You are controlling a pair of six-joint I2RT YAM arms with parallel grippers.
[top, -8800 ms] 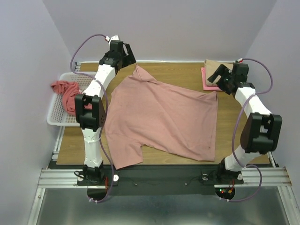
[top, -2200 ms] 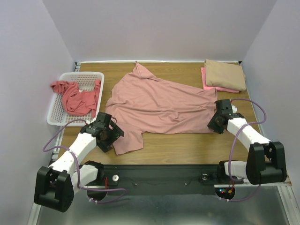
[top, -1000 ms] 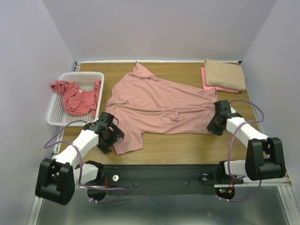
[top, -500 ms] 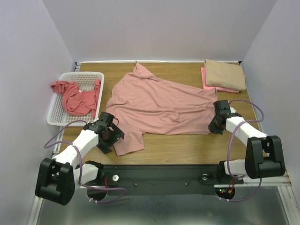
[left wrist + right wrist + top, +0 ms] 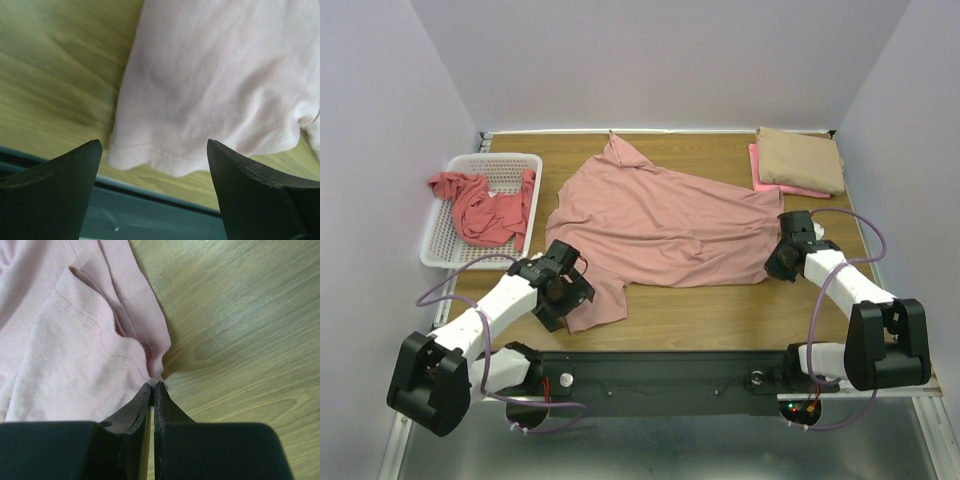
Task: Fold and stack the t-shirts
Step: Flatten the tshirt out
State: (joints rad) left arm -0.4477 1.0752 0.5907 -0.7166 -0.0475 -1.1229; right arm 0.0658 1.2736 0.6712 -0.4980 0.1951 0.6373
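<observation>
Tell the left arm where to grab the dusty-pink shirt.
On the dusty-pink shirt, pinch the stitched sleeve hem from the near-left side: it lies flat near the table edge, inside the open left gripper, while the right gripper clamps the other near corner.

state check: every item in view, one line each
Dusty-pink cloth t-shirt: partly folded, lying wrinkled on the table.
Coral-red t-shirt: crumpled, hanging over the basket's edge.
White plastic mesh basket: upright, holding the coral-red t-shirt.
Tan t-shirt: folded, on top of the stack.
Bright pink t-shirt: folded, beneath the tan one.
Left claw: open, over the dusty-pink shirt's hem.
Right claw: shut on the dusty-pink shirt's edge.
</observation>
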